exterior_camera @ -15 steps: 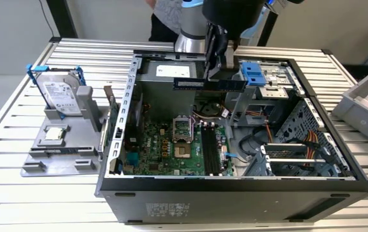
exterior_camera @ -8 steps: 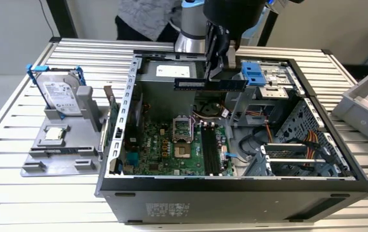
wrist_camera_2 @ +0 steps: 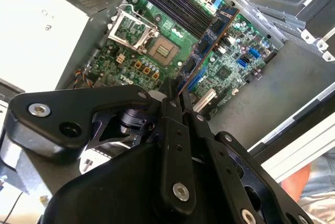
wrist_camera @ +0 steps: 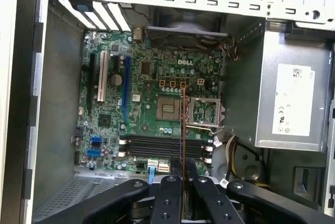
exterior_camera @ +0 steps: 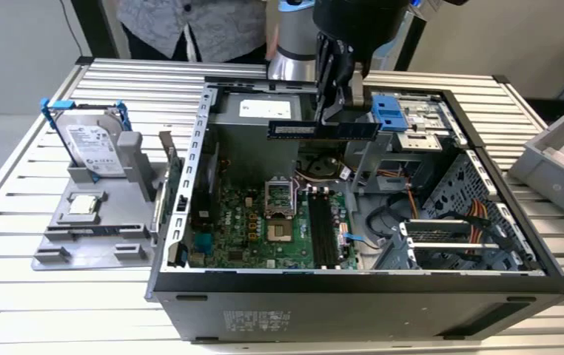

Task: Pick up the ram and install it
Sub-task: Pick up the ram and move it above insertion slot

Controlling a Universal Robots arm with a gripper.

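My gripper (exterior_camera: 340, 122) hangs over the back part of the open computer case (exterior_camera: 361, 285), shut on the ram (exterior_camera: 322, 130). The stick is dark with a row of chips and lies level, well above the motherboard (exterior_camera: 252, 222). In the second wrist view the ram (wrist_camera_2: 209, 38) runs out from between my fingers (wrist_camera_2: 172, 103) at a slant over the board. The first wrist view has the ram (wrist_camera: 183, 124) edge-on as a thin line over the CPU socket (wrist_camera: 168, 109), crossing the black memory slots (wrist_camera: 162, 145). Those slots (exterior_camera: 323, 229) lie below and nearer the exterior camera.
Left of the case, a grey holder (exterior_camera: 84, 237) carries a silver hard drive (exterior_camera: 89, 140) in a blue frame and a small square CPU chip (exterior_camera: 84, 205). A grey bin (exterior_camera: 559, 166) stands at the exterior view's right. A person (exterior_camera: 193, 26) stands behind the table.
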